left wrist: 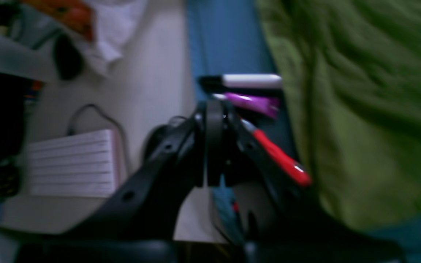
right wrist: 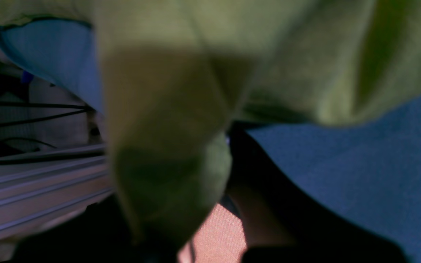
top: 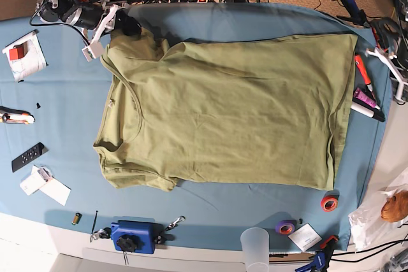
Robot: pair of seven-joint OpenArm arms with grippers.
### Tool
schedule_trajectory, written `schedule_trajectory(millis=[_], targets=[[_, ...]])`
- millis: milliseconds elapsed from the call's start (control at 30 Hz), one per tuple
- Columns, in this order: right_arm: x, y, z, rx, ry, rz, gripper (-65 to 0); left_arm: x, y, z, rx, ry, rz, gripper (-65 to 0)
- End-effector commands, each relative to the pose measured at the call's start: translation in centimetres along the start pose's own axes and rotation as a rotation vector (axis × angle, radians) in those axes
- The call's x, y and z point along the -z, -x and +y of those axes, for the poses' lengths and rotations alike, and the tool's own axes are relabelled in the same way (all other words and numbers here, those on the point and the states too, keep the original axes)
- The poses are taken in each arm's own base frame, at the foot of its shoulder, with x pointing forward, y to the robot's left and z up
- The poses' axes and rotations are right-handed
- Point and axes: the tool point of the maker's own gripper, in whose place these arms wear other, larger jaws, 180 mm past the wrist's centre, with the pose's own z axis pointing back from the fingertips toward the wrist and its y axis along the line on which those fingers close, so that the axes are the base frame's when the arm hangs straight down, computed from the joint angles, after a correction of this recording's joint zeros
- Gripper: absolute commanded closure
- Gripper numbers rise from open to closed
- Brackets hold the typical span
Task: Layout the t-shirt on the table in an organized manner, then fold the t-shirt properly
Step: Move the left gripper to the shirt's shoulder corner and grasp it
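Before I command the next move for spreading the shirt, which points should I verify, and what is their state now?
1. Right fingers grip the upper sleeve: ok, cloth is pinched there.
2. Left fingers hold cloth: not ok, shut on nothing beside the hem.
3. Body of the t-shirt lies flat on the table: ok, only light wrinkles.
4. Lower sleeve spread out: not ok, bunched.
5. Markers well away from the hem: not ok, right beside it.
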Motion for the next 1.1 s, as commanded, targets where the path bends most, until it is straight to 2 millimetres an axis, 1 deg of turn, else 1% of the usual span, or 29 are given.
schedule_trajectory(millis=[0,67,133,267,367,400,500,600,667,700,767,867,900,967,1067], targets=[[-0.3,2.0,-1.1,-0.01,0.058,0.104,0.0,-0.1,-2.2,1.2,0.006,-0.038,-0.078,0.0],[-0.3,2.0,-1.1,-0.01,0.059,0.105,0.0,0.3,-3.3,2.0,-0.01,-0.064,-0.123,0.0],[-0.3,2.0,-1.1,-0.01,0.058,0.105,0.0,0.6,-3.9,2.2,-0.04,-0.057,-0.161,0.0],[-0.3,2.0,-1.1,-0.01,0.058,0.104,0.0,1.3,-3.4,1.3,-0.157,0.024,-0.175,0.0],[-0.3,2.0,-1.1,-0.01,0.058,0.104,0.0,1.7,-2.7,1.5,-0.17,0.023,-0.158,0.0],[-0.3,2.0,-1.1,-0.01,0.058,0.104,0.0,1.7,-2.5,1.8,-0.141,0.0,-0.145,0.0],[-0.3,2.0,-1.1,-0.01,0.058,0.104,0.0,1.8,-2.1,4.0,-0.006,-0.118,-0.105,0.0],[-0.3,1.9,-1.1,-0.011,0.058,0.102,0.0,1.6,-3.0,6.2,0.057,-0.204,-0.11,0.0],[-0.3,1.8,-1.1,-0.012,0.059,0.101,0.0,1.8,-3.5,7.0,0.143,-0.241,-0.095,0.0],[-0.3,1.8,-1.1,-0.012,0.059,0.101,0.0,2.0,-3.7,7.0,0.197,-0.254,-0.085,0.0],[-0.3,1.8,-1.1,-0.012,0.059,0.101,0.0,2.6,-4.1,6.2,0.313,-0.25,-0.07,0.0],[-0.3,1.8,-1.1,-0.012,0.059,0.101,0.0,3.5,-4.0,3.7,0.471,-0.239,-0.061,0.0],[-0.3,1.8,-1.1,-0.012,0.059,0.101,0.0,3.6,-3.7,2.8,0.509,-0.243,-0.058,0.0],[-0.3,1.8,-1.1,-0.012,0.059,0.101,0.0,3.5,-2.7,1.9,0.551,-0.294,-0.027,0.0],[-0.3,1.8,-1.1,-0.012,0.059,0.1,0.0,2.6,-1.1,1.4,0.561,-0.396,0.029,0.0]])
